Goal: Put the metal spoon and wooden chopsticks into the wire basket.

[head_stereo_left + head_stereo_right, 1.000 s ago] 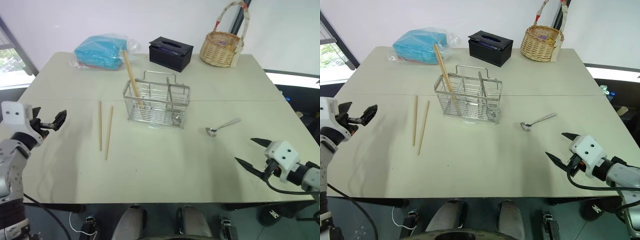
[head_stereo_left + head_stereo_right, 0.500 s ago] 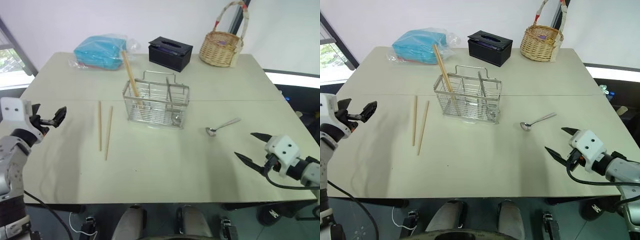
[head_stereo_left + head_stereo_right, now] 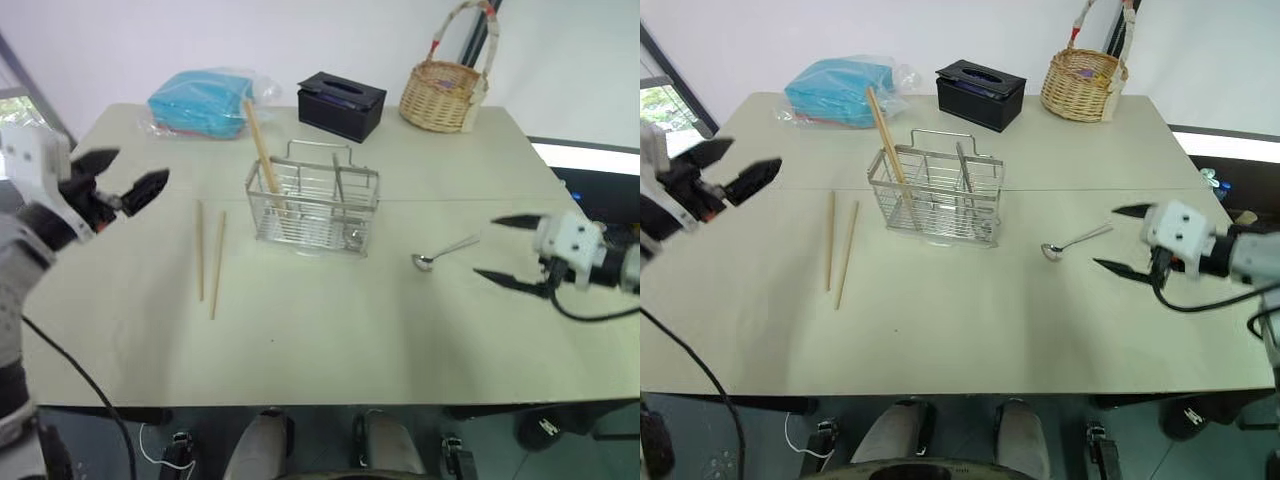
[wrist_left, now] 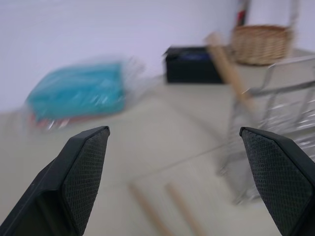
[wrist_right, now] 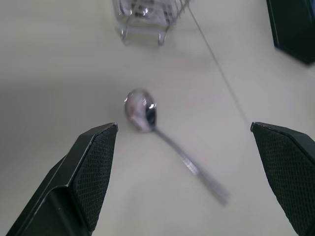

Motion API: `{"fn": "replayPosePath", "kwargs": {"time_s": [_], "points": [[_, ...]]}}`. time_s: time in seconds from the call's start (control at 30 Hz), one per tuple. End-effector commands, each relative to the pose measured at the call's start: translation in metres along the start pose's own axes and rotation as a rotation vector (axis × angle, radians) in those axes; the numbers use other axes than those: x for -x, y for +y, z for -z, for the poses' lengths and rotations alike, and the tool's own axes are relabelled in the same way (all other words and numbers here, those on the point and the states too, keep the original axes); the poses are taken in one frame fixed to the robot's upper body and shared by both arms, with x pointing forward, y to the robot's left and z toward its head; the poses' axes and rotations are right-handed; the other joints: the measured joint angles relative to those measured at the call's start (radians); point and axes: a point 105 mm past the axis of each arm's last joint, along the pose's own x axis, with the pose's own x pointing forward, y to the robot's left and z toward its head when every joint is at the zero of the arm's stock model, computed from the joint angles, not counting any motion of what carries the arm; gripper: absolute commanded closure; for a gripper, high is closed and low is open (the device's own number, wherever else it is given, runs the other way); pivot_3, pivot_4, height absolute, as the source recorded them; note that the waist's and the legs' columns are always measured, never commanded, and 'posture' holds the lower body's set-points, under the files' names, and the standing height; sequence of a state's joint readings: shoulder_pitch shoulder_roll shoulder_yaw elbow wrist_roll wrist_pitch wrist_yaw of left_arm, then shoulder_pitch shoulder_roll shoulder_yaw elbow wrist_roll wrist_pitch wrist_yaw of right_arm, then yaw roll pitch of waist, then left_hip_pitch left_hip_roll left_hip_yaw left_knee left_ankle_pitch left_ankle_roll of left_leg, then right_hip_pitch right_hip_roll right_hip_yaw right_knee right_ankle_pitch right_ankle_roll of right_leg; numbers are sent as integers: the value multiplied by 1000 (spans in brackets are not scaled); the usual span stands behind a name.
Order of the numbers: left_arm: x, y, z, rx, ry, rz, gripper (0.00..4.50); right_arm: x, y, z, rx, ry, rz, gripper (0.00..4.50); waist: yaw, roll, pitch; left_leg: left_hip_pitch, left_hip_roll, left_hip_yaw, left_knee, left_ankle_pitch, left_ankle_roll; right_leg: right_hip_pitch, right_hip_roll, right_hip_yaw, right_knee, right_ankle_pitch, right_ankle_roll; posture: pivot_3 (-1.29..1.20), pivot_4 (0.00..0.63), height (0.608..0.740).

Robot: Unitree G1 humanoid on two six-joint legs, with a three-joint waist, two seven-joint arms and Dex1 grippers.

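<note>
The wire basket (image 3: 313,205) stands mid-table with two wooden chopsticks (image 3: 262,155) leaning upright in its left compartment. Two more wooden chopsticks (image 3: 208,255) lie side by side on the table just left of it. The metal spoon (image 3: 445,253) lies to the right of the basket, bowl toward me. My left gripper (image 3: 143,163) hovers open above the table's left side, pointing toward the chopsticks and apart from them. My right gripper (image 3: 484,247) is open just right of the spoon's handle, holding nothing. In the right wrist view the spoon (image 5: 147,115) lies between the spread fingers (image 5: 88,172).
At the back of the table (image 3: 330,340) sit a blue bundle in clear plastic (image 3: 200,102), a black tissue box (image 3: 341,105) and a wicker basket with a tall handle (image 3: 443,95). A seam runs across the table behind the wire basket.
Both arms have risen. The left gripper moved up and rightward over the table's left edge. The right gripper lifted and went forward, ending beside the spoon. Both stayed open.
</note>
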State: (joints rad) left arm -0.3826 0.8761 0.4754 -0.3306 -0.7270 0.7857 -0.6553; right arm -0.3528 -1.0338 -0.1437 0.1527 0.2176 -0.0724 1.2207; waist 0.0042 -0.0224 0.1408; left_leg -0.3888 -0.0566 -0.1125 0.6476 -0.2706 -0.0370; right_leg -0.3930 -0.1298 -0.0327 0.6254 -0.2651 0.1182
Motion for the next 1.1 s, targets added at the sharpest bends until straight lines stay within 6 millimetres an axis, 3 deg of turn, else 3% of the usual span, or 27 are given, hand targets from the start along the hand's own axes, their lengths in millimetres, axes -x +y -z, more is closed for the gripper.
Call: {"fn": "replayPosePath", "kwargs": {"time_s": [0.03,0.13,0.2,0.37,0.7,1.1], "points": [[-8,-44,-10,-29,36,304,0,-13,-8,-5,74,2,-129,43,-7,3,2,0,0,1,-1,0,0,0,1,0,-1,0,0,0,150,661],[-10,-75,-7,-40,96,538,0,-34,-19,-7,67,28,-277,43,-21,2,3,-1,0,0,-2,0,0,0,2,0,-4,0,0,0,150,661],[-11,-82,0,-48,130,610,0,-48,-25,-3,47,77,-354,43,-28,5,5,-1,0,1,-2,0,0,0,2,1,-5,1,1,0,150,661],[-18,-88,4,-49,140,656,0,-70,-28,14,100,245,-448,43,-22,4,6,-1,1,0,-3,0,0,0,6,1,-6,2,3,0,150,661],[-14,-91,0,-51,142,640,0,-87,-27,33,263,428,-473,43,-25,4,7,-1,-1,-2,-3,5,-8,-1,6,2,-4,3,3,0,150,661],[-14,-92,-5,-44,133,606,0,-104,-23,33,263,394,-419,43,-28,3,7,1,0,-3,-2,5,-8,-2,10,3,5,4,2,0,150,661]]}}
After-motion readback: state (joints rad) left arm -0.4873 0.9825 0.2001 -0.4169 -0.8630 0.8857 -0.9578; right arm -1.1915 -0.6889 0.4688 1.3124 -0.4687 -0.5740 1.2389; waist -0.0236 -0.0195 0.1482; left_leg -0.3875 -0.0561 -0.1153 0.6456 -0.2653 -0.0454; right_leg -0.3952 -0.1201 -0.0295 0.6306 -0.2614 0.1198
